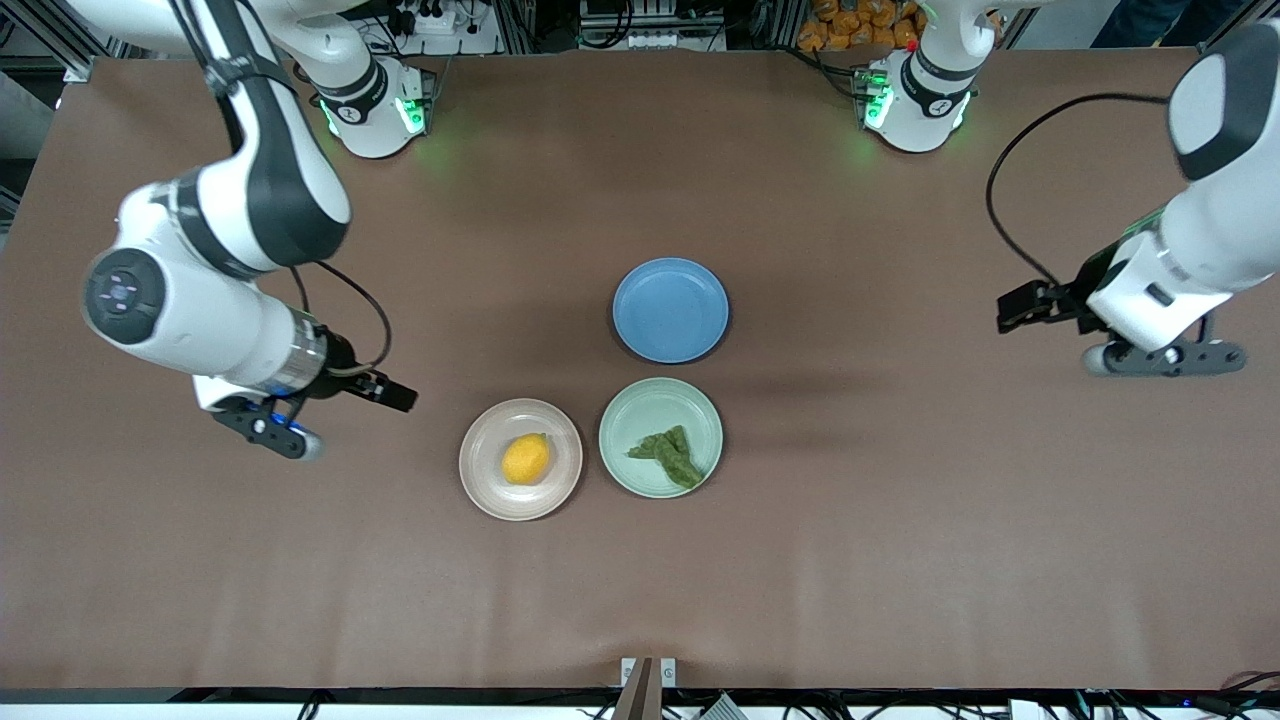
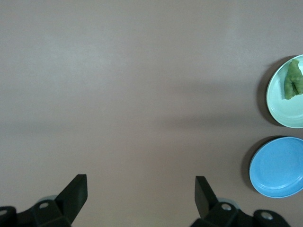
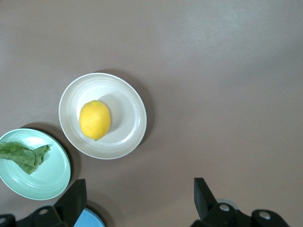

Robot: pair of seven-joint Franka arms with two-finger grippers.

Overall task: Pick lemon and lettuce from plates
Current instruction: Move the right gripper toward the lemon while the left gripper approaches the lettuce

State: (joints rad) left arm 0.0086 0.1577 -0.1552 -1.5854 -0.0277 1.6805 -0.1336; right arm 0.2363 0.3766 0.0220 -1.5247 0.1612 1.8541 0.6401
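Note:
The yellow lemon [image 1: 526, 459] lies on the beige plate [image 1: 482, 485]. The dark green lettuce [image 1: 668, 455] lies on the mint green plate [image 1: 640, 400] beside it. My right gripper [image 1: 268, 430] is open and empty over bare table, toward the right arm's end from the beige plate. Its wrist view shows its gripper [image 3: 139, 194], the lemon [image 3: 95, 119], the beige plate [image 3: 129, 118], the lettuce [image 3: 21, 155] and the mint plate [image 3: 49, 179]. My left gripper [image 1: 1160, 358] is open and empty over bare table at the left arm's end. Its wrist view shows its gripper [image 2: 140, 191] and the lettuce [image 2: 292, 80] on the mint plate [image 2: 284, 111].
An empty blue plate [image 1: 670, 309] stands farther from the front camera than the mint plate, close to it. It also shows in the left wrist view [image 2: 279, 168] and partly in the right wrist view [image 3: 89, 219]. The brown table [image 1: 900, 520] carries nothing else.

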